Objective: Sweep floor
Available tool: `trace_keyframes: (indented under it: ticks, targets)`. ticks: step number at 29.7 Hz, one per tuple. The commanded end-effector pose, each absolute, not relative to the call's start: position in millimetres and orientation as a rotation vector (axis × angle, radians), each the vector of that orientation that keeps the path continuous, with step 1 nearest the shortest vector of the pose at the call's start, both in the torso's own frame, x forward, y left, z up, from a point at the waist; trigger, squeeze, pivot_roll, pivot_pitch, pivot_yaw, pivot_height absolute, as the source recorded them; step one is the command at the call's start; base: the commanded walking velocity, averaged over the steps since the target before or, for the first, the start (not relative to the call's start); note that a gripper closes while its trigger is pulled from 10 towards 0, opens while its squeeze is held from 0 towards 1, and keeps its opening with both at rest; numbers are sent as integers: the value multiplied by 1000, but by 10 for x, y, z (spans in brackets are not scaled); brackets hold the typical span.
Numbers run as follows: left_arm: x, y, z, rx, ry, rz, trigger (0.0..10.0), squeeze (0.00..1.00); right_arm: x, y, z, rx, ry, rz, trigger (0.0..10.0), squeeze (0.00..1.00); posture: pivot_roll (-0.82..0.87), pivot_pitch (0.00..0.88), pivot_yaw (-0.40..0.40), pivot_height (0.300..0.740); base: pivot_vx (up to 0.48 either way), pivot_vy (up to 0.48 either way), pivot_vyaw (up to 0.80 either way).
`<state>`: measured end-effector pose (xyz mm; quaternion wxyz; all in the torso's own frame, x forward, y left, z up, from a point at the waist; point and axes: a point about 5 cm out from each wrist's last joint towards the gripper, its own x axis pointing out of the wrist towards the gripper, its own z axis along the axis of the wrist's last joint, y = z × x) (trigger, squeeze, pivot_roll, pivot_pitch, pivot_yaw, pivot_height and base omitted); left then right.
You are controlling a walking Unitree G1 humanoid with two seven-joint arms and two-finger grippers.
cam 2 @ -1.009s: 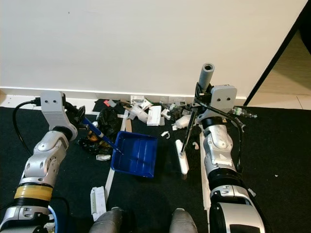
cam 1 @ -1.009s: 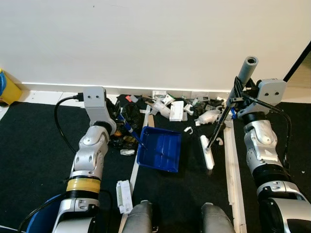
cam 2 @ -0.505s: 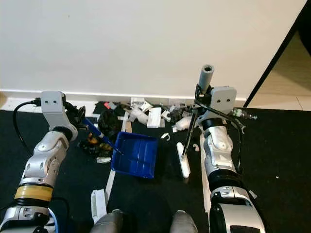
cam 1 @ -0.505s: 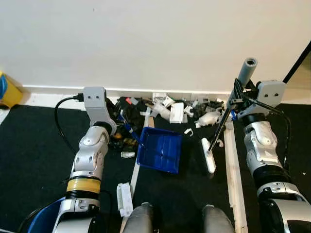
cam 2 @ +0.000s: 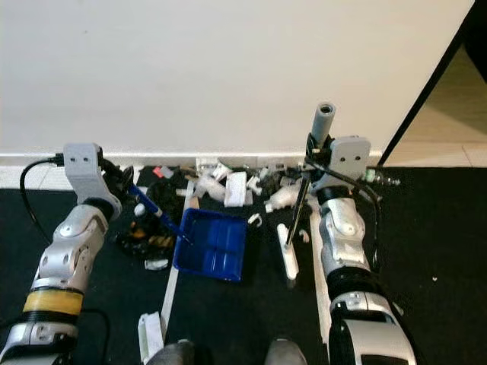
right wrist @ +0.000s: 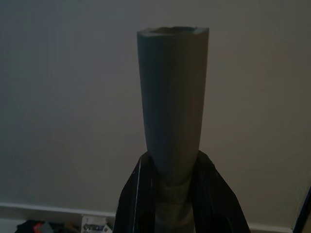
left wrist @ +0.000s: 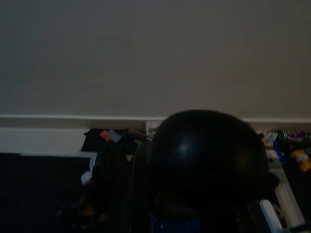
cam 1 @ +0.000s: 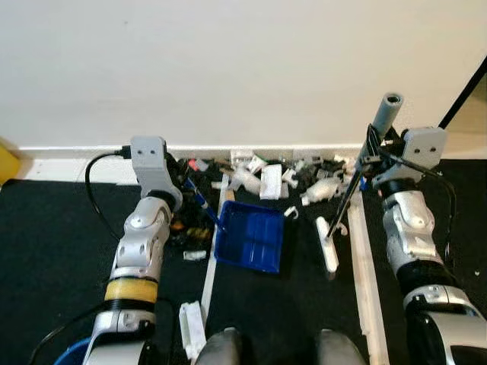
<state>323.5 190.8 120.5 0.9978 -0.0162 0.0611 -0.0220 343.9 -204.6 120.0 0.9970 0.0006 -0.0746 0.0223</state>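
Beside the white wall (cam 1: 243, 68), the left gripper (cam 1: 189, 190) grasps the blue dustpan (cam 1: 251, 243) by its handle. Just right of the dustpan, the right gripper (cam 1: 368, 156) is clenched around the broom (cam 1: 351, 190), with litter (cam 1: 266, 179) strewn along the wall's foot.

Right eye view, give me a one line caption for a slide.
Left end effector holds a blue dustpan by its handle, right end effector holds a broom, facing litter along the wall.
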Motion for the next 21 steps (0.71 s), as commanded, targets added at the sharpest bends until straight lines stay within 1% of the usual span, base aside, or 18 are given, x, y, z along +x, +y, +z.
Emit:
trace_keyframes:
  ticks: [1,21]
  targets:
    - [3236,1978,1271,-23,80,-21,10000,0,3454,-1966,1233,10,-181,62,10000,0,-83,67,86,740,428,0,0]
    - [3230,1979,1272,-27,78,-21,10000,0,3454,-1963,1224,9,-177,62,10000,0,-81,69,85,740,422,0,0]
